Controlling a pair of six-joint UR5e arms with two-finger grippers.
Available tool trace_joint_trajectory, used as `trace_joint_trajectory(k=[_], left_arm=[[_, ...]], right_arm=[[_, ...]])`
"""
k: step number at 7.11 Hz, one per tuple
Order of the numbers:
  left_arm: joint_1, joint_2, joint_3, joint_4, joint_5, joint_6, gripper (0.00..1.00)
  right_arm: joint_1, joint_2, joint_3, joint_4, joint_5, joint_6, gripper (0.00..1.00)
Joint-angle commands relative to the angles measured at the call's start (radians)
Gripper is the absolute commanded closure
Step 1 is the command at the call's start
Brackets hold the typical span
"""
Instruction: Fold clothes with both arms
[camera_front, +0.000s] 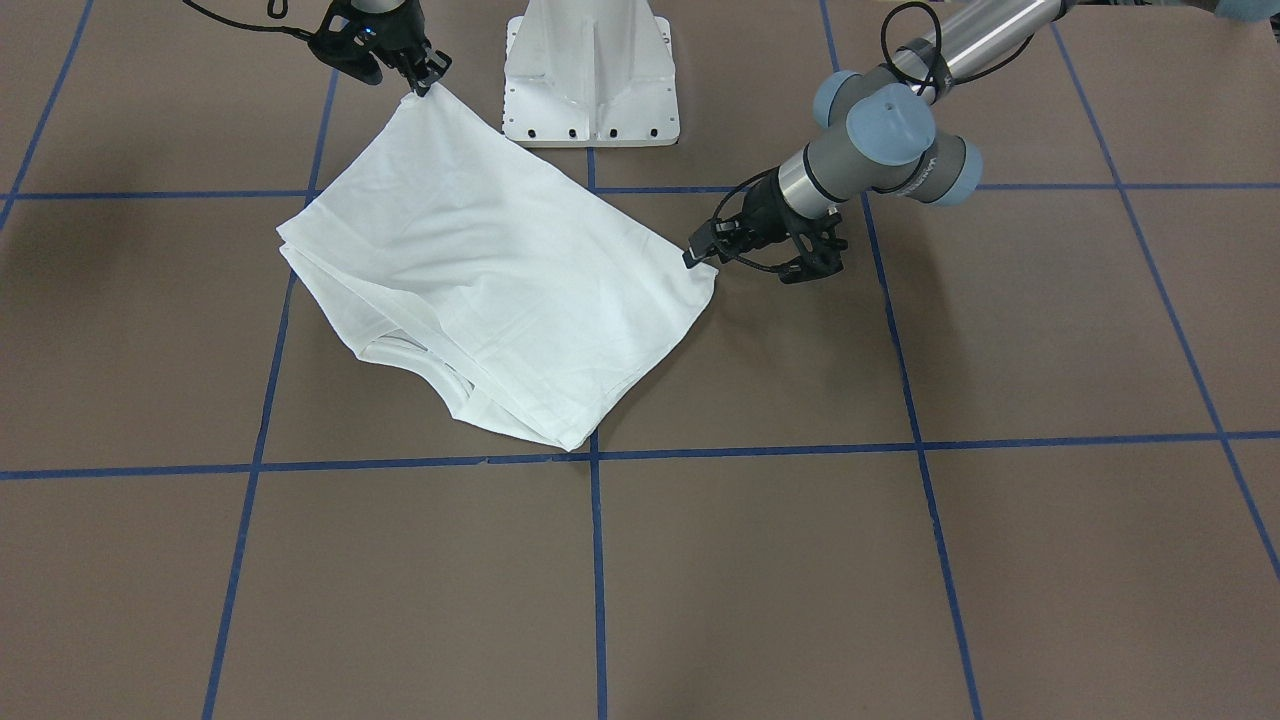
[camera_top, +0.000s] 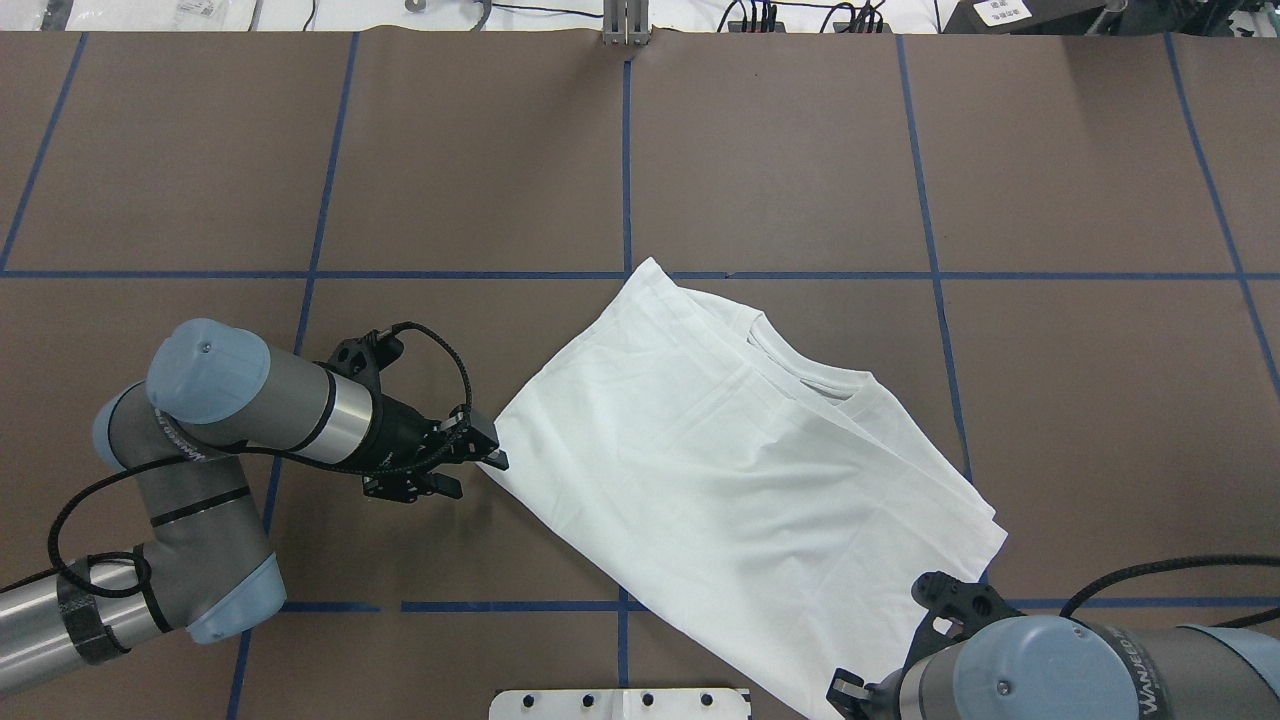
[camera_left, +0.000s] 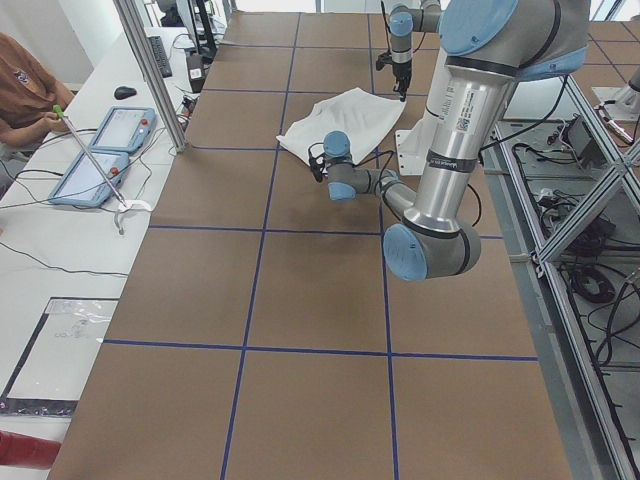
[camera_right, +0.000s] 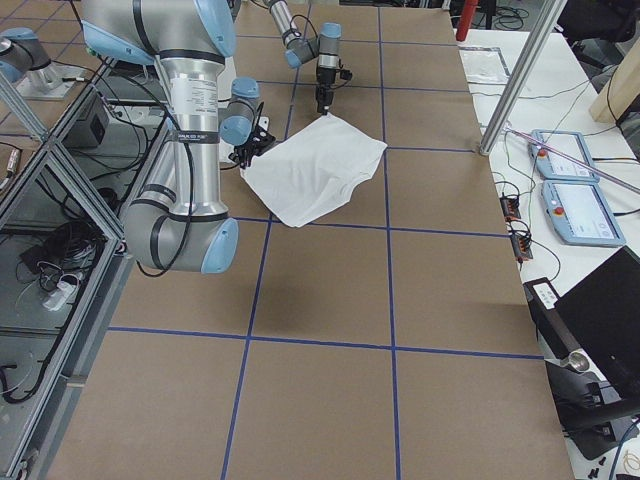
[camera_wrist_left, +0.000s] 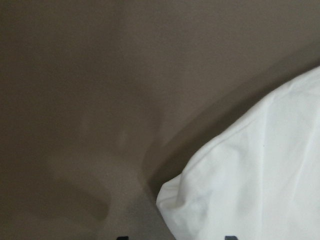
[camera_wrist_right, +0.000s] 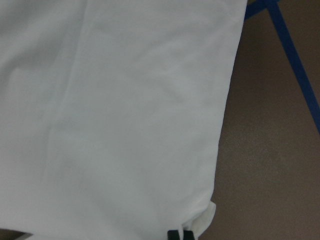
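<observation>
The white shirt (camera_front: 500, 270) lies partly folded on the brown table, its ribbed collar (camera_front: 410, 350) showing at the edge away from the robot. No black text shows on the shirt. In the overhead view the shirt (camera_top: 720, 460) spreads between the two arms. My right gripper (camera_front: 425, 80) is shut on one shirt corner and holds it a little above the table; the right wrist view shows cloth (camera_wrist_right: 125, 100) pinched at the fingertip. My left gripper (camera_front: 697, 250) is low at the opposite corner, jaws apart, with the corner (camera_wrist_left: 200, 200) lying between them.
The white metal pedestal (camera_front: 590, 70) stands close behind the shirt, between the two arms. Blue tape lines (camera_front: 597, 560) grid the table. In the exterior left view, tablets (camera_left: 100, 150) and an operator (camera_left: 25, 85) are at a side desk.
</observation>
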Motion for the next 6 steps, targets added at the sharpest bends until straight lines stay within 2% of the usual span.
trace_joint_trajectory(k=[1, 2, 4, 5, 6], left_arm=[[-0.001, -0.015, 0.02, -0.001, 0.019, 0.001, 0.76], [-0.002, -0.013, 0.018, -0.001, 0.023, 0.004, 1.0], [-0.033, -0.01, 0.015, -0.001, 0.06, 0.018, 1.0], [-0.068, -0.01, 0.021, 0.0, 0.065, 0.043, 1.0], [-0.094, -0.015, 0.033, 0.0, 0.069, 0.116, 1.0]], right_arm=[[0.002, -0.001, 0.009, 0.0, 0.0, 0.0, 0.9], [0.004, -0.002, 0.012, -0.001, 0.0, 0.0, 0.9], [0.007, -0.002, 0.012, -0.001, -0.002, 0.0, 0.9], [0.007, -0.002, 0.02, -0.001, -0.003, 0.002, 0.4], [0.007, 0.001, 0.029, -0.001, -0.008, 0.036, 0.0]])
